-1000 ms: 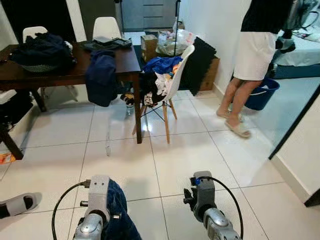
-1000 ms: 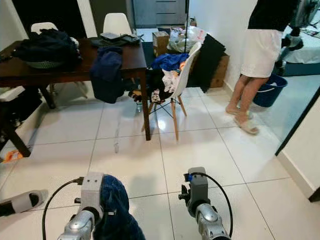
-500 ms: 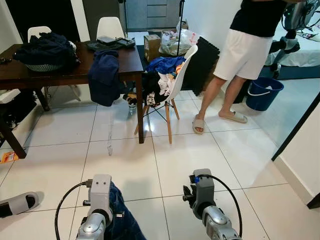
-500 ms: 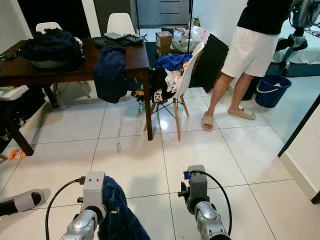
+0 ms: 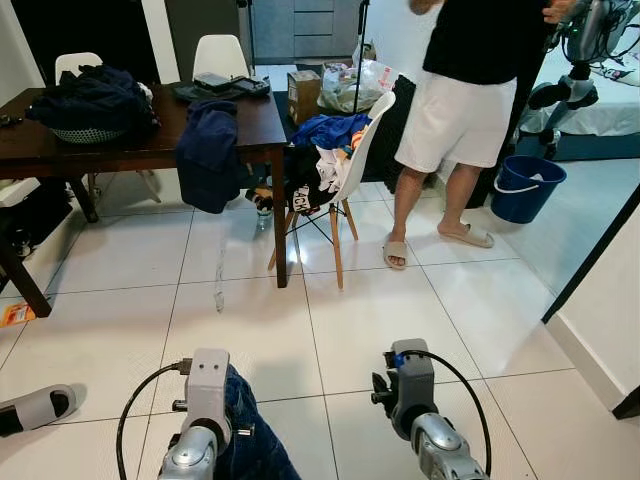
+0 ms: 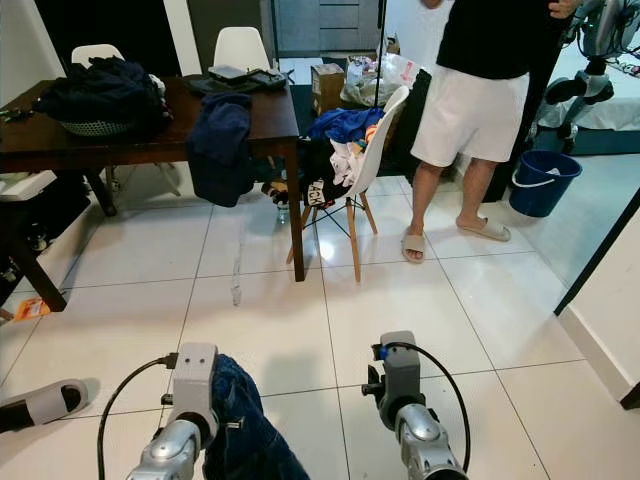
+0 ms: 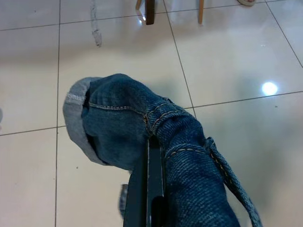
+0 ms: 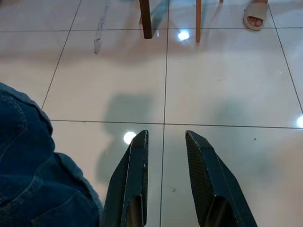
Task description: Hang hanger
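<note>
my left jaws (image 7: 150, 156) are pressed together on a bundle of dark blue denim jeans (image 7: 142, 127), the fabric folded over both sides of the black fingers so they show as one thin dark strip. from the head view the jeans (image 5: 250, 440) hang beside the silver left arm, low over the white tiled floor (image 5: 350, 320). my right jaws (image 8: 165, 161) hang parted with a clear gap between them and hold nothing; the denim lies just beside them, apart from the fingers (image 8: 135, 175).

i can't make out a hanger anywhere, so i can't say where it is.

well ahead of both jaws stands a dark brown wooden worktop (image 5: 140, 140) with a dark blue garment (image 5: 205, 150) draped over its edge and a pile of dark clothes in a basket (image 5: 90, 100) on top. beside it, ahead of the right jaws, is a white moulded chair with wooden legs (image 5: 355, 165) heaped with mixed clothing. further on that side a person in a black top and white shorts (image 5: 470, 90) stands in sandals, with a round blue bucket (image 5: 528, 185) near them.
</note>
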Robot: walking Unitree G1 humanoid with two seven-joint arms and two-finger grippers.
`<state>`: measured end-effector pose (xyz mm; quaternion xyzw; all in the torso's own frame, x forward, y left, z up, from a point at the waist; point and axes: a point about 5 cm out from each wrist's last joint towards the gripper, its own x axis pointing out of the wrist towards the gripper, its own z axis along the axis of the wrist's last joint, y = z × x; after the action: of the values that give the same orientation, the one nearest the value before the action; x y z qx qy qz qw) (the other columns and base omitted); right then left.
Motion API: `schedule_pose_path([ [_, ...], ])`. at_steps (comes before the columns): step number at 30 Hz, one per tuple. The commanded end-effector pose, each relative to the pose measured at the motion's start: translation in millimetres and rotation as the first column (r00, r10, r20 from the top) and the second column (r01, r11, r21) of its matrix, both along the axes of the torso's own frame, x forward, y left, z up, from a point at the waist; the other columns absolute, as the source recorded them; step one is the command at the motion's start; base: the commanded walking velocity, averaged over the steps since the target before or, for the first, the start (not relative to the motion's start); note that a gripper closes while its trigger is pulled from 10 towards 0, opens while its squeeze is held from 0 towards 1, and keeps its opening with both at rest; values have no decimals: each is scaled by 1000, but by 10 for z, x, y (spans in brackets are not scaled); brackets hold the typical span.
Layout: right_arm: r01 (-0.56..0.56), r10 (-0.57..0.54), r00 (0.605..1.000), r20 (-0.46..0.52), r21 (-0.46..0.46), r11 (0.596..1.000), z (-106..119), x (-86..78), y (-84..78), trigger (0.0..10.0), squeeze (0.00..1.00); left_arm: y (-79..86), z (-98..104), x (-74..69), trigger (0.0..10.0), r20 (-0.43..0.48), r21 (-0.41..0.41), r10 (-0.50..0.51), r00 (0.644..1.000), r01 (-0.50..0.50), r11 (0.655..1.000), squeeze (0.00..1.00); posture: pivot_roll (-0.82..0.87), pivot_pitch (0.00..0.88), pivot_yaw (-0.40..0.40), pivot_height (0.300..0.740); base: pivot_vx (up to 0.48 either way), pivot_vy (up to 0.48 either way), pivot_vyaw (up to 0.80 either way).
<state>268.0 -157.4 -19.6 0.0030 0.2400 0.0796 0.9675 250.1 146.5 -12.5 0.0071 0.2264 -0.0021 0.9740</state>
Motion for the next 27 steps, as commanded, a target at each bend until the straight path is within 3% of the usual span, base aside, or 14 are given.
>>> schedule_pose_path([
  [1, -3, 3, 1000, -2, -4, 1000, 0, 7, -9, 10000, 0, -51, 52, 26, 10000, 31, 0, -9, 999, 9, 1000, 0, 7, 0, -53, 740, 0, 0, 0],
  [16, 85, -85, 996, -30, 12, 996, -116, -129, 1, 10000, 0, 108, -9, 5, 10000, 3, 40, -17, 1000, 17, 999, 0, 42, 0, 28, 740, 0, 0, 0],
  [27, 97, -96, 995, -18, 58, 994, -94, -93, 238, 10000, 0, 271, 77, 135, 10000, 7, 86, -38, 999, 38, 996, 0, 50, 0, 100, 740, 0, 0, 0],
])
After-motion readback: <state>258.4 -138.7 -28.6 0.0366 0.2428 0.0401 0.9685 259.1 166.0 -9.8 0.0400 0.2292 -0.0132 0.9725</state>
